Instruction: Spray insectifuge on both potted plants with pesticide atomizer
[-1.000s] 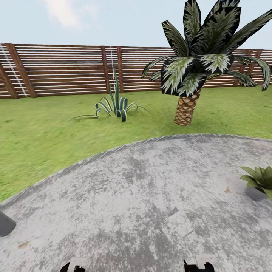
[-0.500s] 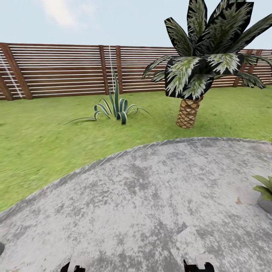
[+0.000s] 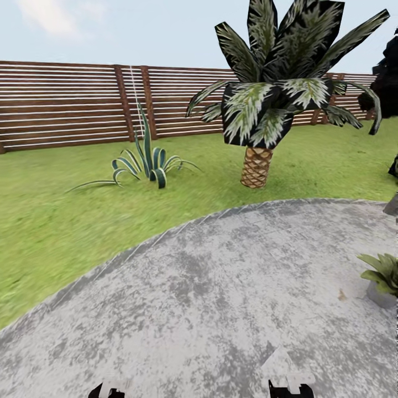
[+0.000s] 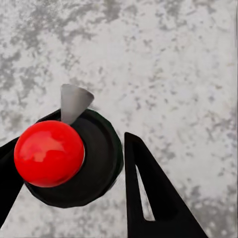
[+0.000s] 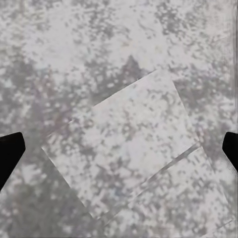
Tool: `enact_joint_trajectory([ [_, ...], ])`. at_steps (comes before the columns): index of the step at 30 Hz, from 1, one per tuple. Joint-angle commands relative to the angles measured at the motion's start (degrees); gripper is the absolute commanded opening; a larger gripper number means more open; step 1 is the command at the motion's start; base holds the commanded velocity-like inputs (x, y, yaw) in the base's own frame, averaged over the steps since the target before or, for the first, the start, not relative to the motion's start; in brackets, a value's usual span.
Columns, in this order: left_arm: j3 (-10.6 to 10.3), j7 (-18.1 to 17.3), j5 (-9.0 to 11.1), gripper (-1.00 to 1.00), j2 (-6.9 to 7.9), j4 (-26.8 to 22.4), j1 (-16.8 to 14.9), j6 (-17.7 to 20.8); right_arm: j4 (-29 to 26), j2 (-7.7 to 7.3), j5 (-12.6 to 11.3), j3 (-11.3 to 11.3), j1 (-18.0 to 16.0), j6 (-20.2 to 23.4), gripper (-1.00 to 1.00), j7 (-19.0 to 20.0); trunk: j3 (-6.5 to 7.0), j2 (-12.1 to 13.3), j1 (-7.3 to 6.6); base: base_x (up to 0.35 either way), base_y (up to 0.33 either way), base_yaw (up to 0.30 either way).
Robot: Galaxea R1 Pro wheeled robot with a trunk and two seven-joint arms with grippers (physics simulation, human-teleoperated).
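We have the pesticide atomizer (image 4: 101, 163) clamped in our left gripper (image 4: 91, 129), right gripper (image 5: 122, 141) spread wide; it looks light, rigid and slick, so squeezing its round body seems safest

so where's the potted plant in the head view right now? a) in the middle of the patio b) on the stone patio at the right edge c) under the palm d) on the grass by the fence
b: the potted plant sits on the grey stone patio at the right edge of the head view, away from the palm.
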Motion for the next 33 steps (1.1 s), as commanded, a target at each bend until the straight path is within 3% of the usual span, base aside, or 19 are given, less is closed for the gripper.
enact_joint_trajectory([
  [1,0.37,0.19,-0.61,-1.0,0.0,0.06,-0.03,-0.23,0.05,0.01,-0.59,0.51,-0.02,-0.19,1.0,-0.08,-0.05,-0.02,0.02,0.335,0.028,-0.264],
  [33,0.37,0.19,-0.61,-1.0,0.05,0.06,-0.03,-0.23,0.05,0.01,-0.59,0.51,-0.05,-0.18,1.0,-0.08,-0.05,-0.02,0.02,0.337,0.001,-0.264],
])
